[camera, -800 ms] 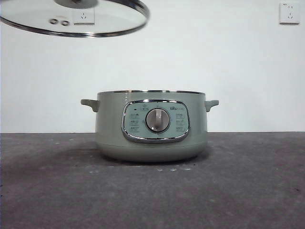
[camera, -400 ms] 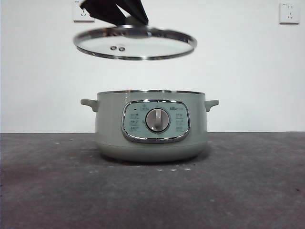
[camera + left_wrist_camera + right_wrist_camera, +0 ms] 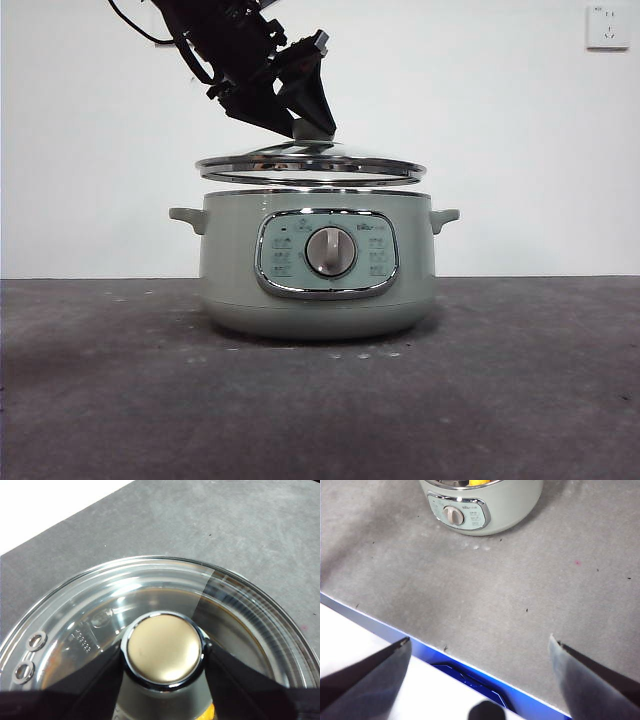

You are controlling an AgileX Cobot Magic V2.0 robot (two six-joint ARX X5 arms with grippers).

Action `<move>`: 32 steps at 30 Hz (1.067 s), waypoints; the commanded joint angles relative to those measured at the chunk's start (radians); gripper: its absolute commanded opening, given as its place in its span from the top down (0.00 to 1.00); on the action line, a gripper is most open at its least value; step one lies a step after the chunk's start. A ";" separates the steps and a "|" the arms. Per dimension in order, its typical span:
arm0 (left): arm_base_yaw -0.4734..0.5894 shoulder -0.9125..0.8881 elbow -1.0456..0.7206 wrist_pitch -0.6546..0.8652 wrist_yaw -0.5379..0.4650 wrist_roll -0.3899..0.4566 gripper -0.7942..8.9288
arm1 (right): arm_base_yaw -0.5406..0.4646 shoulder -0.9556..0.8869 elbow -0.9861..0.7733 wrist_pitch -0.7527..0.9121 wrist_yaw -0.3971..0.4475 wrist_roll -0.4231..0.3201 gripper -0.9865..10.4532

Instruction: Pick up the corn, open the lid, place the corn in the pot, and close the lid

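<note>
The sage-green pot (image 3: 318, 265) stands in the middle of the table, its dial panel facing the front camera. My left gripper (image 3: 300, 118) is shut on the lid's knob (image 3: 163, 650) and holds the glass lid (image 3: 311, 166) level just above the pot's rim, with a thin gap between them. The corn (image 3: 478, 482) lies inside the pot, showing as a yellow bit in the right wrist view and under the glass in the left wrist view (image 3: 210, 711). My right gripper (image 3: 480, 680) is open and empty, back over the table's near edge, with the pot (image 3: 485, 502) far from it.
The dark grey table (image 3: 500, 400) spreads around the pot. A white wall stands behind, with a socket (image 3: 607, 26) at the upper right. The table's near edge with a blue strip (image 3: 465, 667) lies under my right gripper.
My left gripper has brought the lid from the upper left down and rightward, over the pot. The lid has levelled out and now hovers just above the rim.
</note>
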 commanded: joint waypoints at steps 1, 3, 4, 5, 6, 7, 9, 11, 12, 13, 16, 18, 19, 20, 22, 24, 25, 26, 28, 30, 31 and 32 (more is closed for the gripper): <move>-0.002 0.008 0.017 0.063 0.010 0.001 0.93 | 0.002 -0.003 -0.010 -0.026 0.005 0.011 0.51; -0.002 0.018 0.017 0.071 0.010 -0.002 0.93 | 0.002 -0.003 -0.010 -0.026 0.013 0.011 0.51; -0.002 0.022 0.017 0.074 0.011 -0.002 0.93 | 0.002 -0.003 -0.010 -0.026 0.015 0.011 0.51; -0.002 0.027 0.017 0.074 0.011 -0.002 0.93 | 0.002 -0.003 -0.010 -0.026 0.021 0.011 0.51; -0.002 0.030 0.017 0.072 0.011 -0.003 0.93 | 0.002 -0.003 -0.010 -0.026 0.031 0.010 0.51; -0.002 0.034 0.017 0.073 0.011 -0.006 0.93 | 0.002 -0.003 -0.010 -0.026 0.036 0.010 0.51; -0.002 0.038 0.017 0.073 0.010 -0.006 0.93 | 0.002 -0.003 -0.010 -0.026 0.043 0.010 0.51; -0.002 0.040 0.017 0.072 0.011 -0.006 0.93 | 0.002 -0.003 -0.010 -0.026 0.046 0.010 0.51; -0.002 0.042 0.017 0.072 0.011 -0.006 0.93 | 0.002 -0.003 -0.010 -0.026 0.046 0.010 0.51; -0.002 0.043 0.017 0.069 0.011 -0.006 0.93 | 0.002 -0.003 -0.010 -0.026 0.046 0.010 0.51; -0.002 0.045 0.017 0.056 0.011 -0.006 0.93 | 0.002 -0.003 -0.010 -0.026 0.053 0.009 0.51; -0.002 0.045 0.017 0.050 0.011 -0.005 0.93 | 0.002 -0.003 -0.010 -0.026 0.053 0.008 0.51; -0.002 0.045 0.017 0.047 0.011 -0.005 0.93 | 0.002 -0.003 -0.010 -0.026 0.053 0.008 0.51; -0.002 0.045 0.017 0.045 0.011 -0.005 0.93 | 0.002 -0.003 -0.010 -0.026 0.053 0.008 0.51; -0.002 0.045 0.017 0.042 0.015 -0.005 0.93 | 0.002 -0.003 -0.010 -0.026 0.053 0.008 0.51; -0.002 0.046 0.017 0.043 0.015 -0.005 0.93 | 0.002 -0.003 -0.010 -0.026 0.053 0.008 0.51; -0.002 0.046 0.017 0.043 0.015 -0.005 0.93 | 0.002 -0.003 -0.010 -0.026 0.053 0.008 0.51; -0.005 0.048 0.017 0.043 0.014 -0.005 0.93 | 0.002 -0.003 -0.010 -0.026 0.053 0.008 0.51; -0.008 0.060 0.017 0.043 0.017 -0.005 0.93 | 0.002 -0.003 -0.010 -0.026 0.053 0.008 0.51; -0.011 0.084 0.017 0.035 0.040 -0.005 0.93 | 0.002 -0.003 -0.010 -0.026 0.053 0.008 0.51; -0.014 0.097 0.017 0.029 0.042 -0.005 0.93 | 0.002 -0.003 -0.010 -0.026 0.053 0.009 0.51; -0.014 0.109 0.017 0.024 0.033 -0.005 0.93 | 0.002 -0.003 -0.010 -0.026 0.053 0.010 0.51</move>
